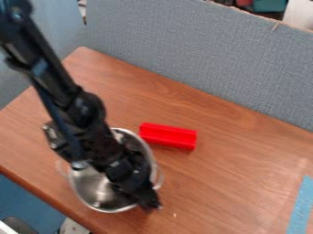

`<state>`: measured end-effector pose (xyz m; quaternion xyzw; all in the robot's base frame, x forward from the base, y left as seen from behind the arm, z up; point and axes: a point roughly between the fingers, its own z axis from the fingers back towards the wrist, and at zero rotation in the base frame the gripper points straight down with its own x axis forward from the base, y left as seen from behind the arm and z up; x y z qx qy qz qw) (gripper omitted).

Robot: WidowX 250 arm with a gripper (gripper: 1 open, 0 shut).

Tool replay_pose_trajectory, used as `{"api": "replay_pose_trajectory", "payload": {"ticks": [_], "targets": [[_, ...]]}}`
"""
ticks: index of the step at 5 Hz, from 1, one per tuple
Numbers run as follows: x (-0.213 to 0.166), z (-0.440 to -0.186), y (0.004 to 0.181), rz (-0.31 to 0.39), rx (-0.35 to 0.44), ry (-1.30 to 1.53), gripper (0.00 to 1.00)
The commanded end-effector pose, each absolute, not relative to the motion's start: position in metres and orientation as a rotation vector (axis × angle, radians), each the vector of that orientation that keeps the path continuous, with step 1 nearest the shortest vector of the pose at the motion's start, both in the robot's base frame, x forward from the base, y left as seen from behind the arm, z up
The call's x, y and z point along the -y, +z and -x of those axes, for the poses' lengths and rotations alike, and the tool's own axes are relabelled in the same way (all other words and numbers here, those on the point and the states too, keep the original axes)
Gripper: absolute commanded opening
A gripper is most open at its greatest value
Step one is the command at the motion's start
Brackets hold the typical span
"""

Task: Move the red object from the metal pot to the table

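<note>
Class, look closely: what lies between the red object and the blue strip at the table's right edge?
Only bare brown tabletop, seen in the camera view.

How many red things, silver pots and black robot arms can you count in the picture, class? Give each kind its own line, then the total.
Red bar: 1
Silver pot: 1
Black robot arm: 1
Total: 3
</note>
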<state>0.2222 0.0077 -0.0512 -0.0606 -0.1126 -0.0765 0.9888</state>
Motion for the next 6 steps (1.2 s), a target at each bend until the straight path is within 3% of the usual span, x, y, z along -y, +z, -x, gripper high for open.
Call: {"api": "replay_pose_trajectory", "payload": {"ticks": [1, 2, 3, 4, 5, 6], "targets": [[-0.035, -0.225, -0.046, 0.092, 0.233, -0.327, 0.00], [-0.029, -0.242, -0.023, 0.072, 0.255, -0.319, 0.00], [-0.034, -0.248, -0.017, 0.053, 0.247, -0.279, 1.00], [-0.029, -0.252, -0.012, 0.053, 0.242, -0.258, 0.00], [-0.037, -0.251, -0.002, 0.050, 0.217, -0.173, 1.00], [-0.045, -0.250, 0.012, 0.040, 0.204, -0.100, 1.00]]}}
